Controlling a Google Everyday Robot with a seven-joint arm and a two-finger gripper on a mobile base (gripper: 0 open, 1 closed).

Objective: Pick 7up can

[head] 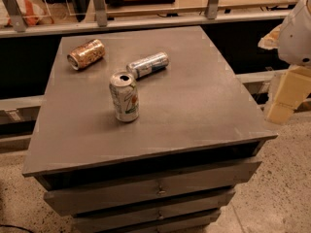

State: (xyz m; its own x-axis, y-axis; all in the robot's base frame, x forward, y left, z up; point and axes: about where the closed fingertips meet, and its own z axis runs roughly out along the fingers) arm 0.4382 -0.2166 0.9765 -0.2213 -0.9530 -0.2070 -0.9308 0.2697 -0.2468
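The 7up can (124, 97) stands upright on the grey cabinet top (194, 101), left of its middle. It is pale silvery-white with a green band near its base and an opened silver top. My gripper (285, 95) shows as pale yellowish parts under a white arm housing (299, 30) at the right edge of the view. It hangs off the cabinet's right side, well apart from the can, and holds nothing that I can see.
A copper-brown can (86, 54) lies on its side at the back left of the top. A slimmer silver-and-blue can (147, 64) lies on its side just behind the 7up can. Drawers (155, 188) are below; a metal railing (146, 21) runs behind.
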